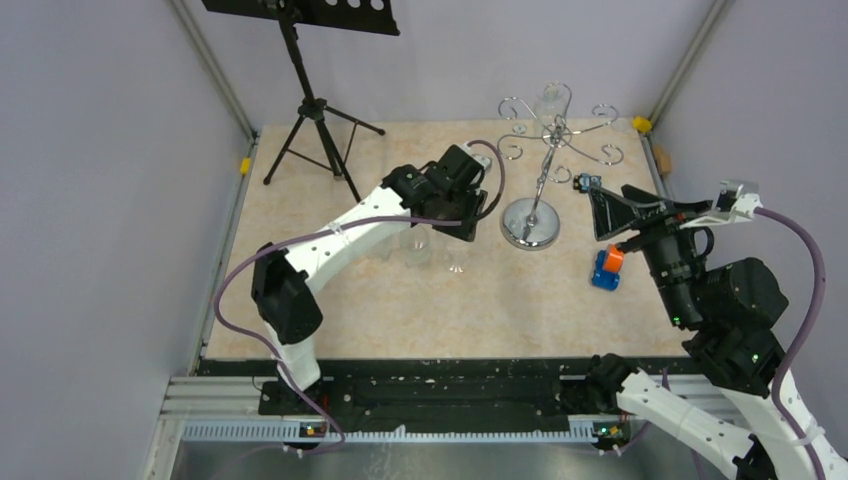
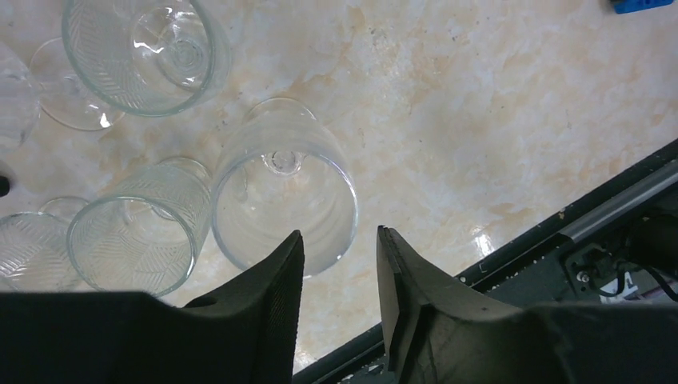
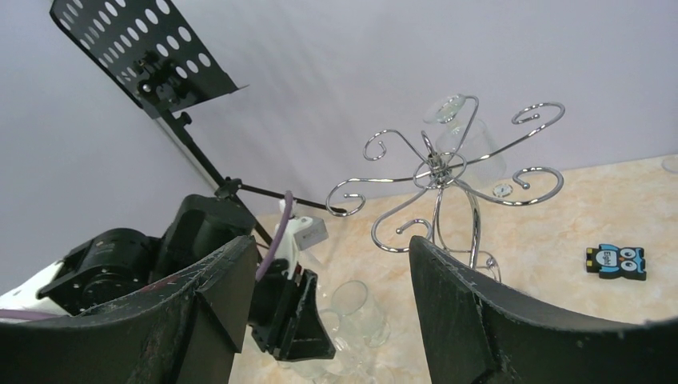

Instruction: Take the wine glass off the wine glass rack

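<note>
Left gripper parted over the set-down glasses; one glass hangs on the rack.

The left gripper [image 2: 340,236] is open and holds nothing. Its fingertips sit just above the rim of a standing glass [image 2: 284,200], which is packed among other glasses [image 2: 132,232] on the table [image 2: 480,120]. A crooked lift could clip that rim and knock it into its neighbours. Further right, the rack [image 1: 531,222] carries a hanging glass [image 3: 472,142] on its far side. The right gripper [image 3: 332,244] is wide open and empty, well short of the rack. Reaching across could bump the light wire frame and tip it.
</note>
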`<state>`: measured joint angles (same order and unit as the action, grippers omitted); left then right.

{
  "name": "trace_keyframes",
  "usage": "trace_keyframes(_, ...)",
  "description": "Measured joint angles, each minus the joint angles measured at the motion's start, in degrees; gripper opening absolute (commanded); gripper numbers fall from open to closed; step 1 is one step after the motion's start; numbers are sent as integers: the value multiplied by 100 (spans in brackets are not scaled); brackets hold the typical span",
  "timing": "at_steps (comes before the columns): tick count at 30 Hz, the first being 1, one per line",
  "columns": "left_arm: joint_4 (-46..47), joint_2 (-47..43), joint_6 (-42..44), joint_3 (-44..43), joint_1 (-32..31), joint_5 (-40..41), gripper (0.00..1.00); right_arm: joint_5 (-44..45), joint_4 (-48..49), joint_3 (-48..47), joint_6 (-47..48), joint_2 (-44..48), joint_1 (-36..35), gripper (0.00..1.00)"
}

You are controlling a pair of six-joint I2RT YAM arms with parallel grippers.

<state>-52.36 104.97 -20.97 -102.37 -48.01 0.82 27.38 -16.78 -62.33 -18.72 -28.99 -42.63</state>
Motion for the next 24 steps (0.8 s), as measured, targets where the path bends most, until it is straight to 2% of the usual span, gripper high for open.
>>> trace_keyframes(5,50,-448,11,7,70,-205,51,-2,-151,-76,-35,-103,0,71)
trace_keyframes(10,254,-1187,13,133,219,-372,63,22,-568,-699,-205,-605,0,70)
trace_keyframes(14,522,-1864,13,479,420,-450,71,223,-863,-1565,-275,-1329,2,70)
trace_keyframes(16,658,-2179,13,695,529,-474,84,321,-988,-2009,-260,-1755,2,70)
trace_keyframes(18,831,-2470,22,942,651,-509,91,420,-1158,-2490,-219,-2236,0,70)
trace_keyframes(22,1128,-2959,-37,1432,946,-669,94,501,-1600,-3639,-162,-3250,46,70)
trace_keyframes(24,1285,-3123,-68,1615,1102,-802,95,216,-1821,-4319,-186,-3851,286,68)
